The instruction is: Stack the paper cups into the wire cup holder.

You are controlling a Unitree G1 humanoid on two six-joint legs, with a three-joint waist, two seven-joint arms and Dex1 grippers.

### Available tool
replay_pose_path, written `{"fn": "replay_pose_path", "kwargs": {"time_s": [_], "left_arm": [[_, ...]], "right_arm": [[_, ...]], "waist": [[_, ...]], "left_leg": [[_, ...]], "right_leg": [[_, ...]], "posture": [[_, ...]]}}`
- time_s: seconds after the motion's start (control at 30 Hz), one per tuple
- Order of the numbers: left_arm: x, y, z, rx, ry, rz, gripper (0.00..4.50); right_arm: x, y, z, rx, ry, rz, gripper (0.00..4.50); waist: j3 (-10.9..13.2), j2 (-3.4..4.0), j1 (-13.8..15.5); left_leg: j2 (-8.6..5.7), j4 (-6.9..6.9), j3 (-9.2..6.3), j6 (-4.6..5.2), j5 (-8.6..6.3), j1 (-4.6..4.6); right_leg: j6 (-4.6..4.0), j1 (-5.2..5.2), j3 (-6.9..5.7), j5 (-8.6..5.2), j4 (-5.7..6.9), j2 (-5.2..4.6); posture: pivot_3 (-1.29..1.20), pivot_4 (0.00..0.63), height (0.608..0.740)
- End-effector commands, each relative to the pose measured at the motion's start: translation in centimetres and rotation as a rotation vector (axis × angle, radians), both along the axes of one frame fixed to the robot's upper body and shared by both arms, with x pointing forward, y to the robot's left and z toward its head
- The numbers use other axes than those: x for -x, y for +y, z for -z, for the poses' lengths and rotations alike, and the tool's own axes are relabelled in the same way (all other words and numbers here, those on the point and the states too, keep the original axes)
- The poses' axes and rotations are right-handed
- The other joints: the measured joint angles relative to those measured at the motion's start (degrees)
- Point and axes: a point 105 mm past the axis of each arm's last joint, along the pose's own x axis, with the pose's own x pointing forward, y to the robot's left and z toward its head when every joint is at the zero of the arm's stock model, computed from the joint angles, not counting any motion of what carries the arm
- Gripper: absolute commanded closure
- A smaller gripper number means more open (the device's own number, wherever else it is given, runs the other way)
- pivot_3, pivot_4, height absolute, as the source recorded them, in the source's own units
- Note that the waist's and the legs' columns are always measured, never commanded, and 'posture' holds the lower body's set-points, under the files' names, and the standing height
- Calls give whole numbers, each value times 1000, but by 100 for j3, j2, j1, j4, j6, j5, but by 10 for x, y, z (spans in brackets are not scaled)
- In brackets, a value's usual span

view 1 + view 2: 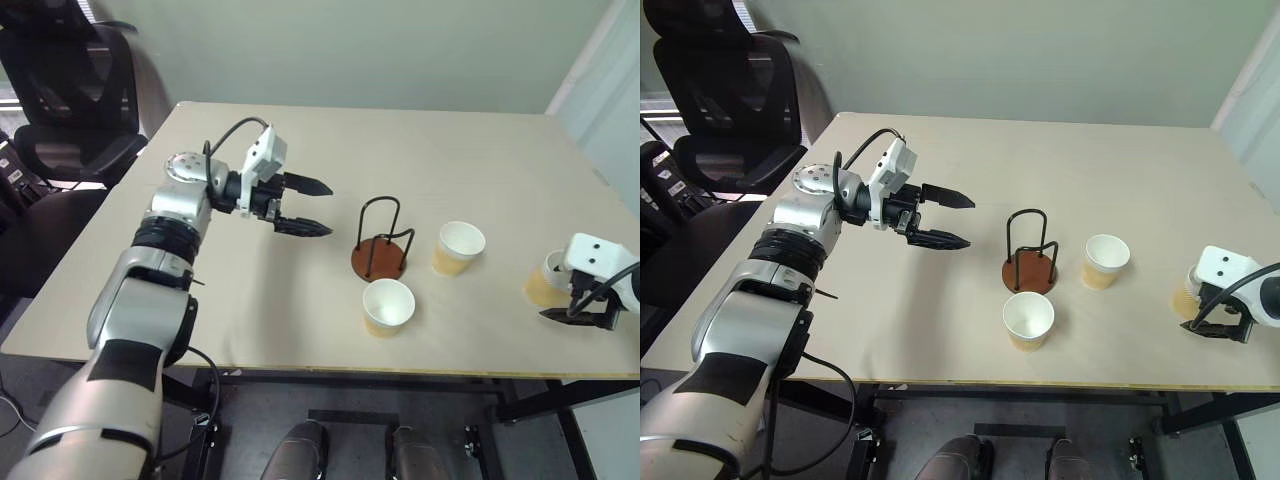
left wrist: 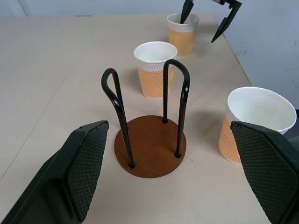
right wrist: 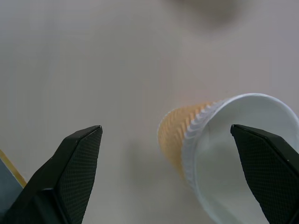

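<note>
Holder empty, all three cups loose on the table (image 1: 480,150).

- Wire cup holder (image 1: 382,258) sits centre of the head view, upright, nothing in it.
- Near cup (image 1: 388,306) stands just below the holder in frame, close to the table's front edge. Middle cup (image 1: 459,248) is just right of the holder. Far-right cup (image 1: 546,281) is at the right edge of frame.
- Left gripper (image 1: 305,206) hangs above the table left of the holder, fingers spread wide, holding nothing, pointed toward the holder.
- Right gripper (image 1: 585,316) is at the far-right cup, jaws spread, nothing pinched. In its wrist view the cup (image 3: 233,154) lies between the two fingers (image 3: 74,172); one tip looks to be at or inside the rim, not around the wall.

Risks, my read:
- A close on the thin rim could crush or tip the cup, light paper, near the table's right edge.
- Cup carried tilted could snag the wire loops and drag the holder.
- Left arm sweeping in could knock the near cup.
</note>
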Motion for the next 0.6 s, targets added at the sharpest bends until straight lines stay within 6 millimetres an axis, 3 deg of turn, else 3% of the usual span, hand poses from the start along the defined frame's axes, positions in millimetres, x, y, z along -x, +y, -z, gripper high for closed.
{"fn": "replay_pose_path", "kwargs": {"time_s": [0.03, 0.33, 0.4, 0.6], "left_arm": [[5, -1, -9, -4, -29, 42, 0], [5, 2, -8, -15, -31, 36, 0], [5, 3, -8, -18, -31, 33, 0], [3, 6, -7, -27, -31, 20, 0]], "right_arm": [[-6, 0, -3, 52, -4, -42, 595], [-7, 0, -6, 85, 41, -88, 3908], [-6, 0, -6, 85, 51, -95, 4447], [-2, 0, -6, 81, 68, -95, 4447]], "waist": [[0, 0, -1], [0, 0, -1], [0, 0, -1], [0, 0, -1]], "left_leg": [[0, 0, 0, 0, 0, 0], [0, -2, 0, 1, 1, -1], [0, -3, 0, 1, 1, -1], [0, -5, -1, 1, 1, -1]], "right_leg": [[0, 0, 0, 1, 0, 0], [-7, 0, -1, -2, -2, -2], [-12, 0, -2, -5, -2, -3], [-20, 0, -2, -9, -2, -4]], "posture": [[0, 150, 740], [0, 150, 740], [0, 150, 740], [0, 150, 740]]}}
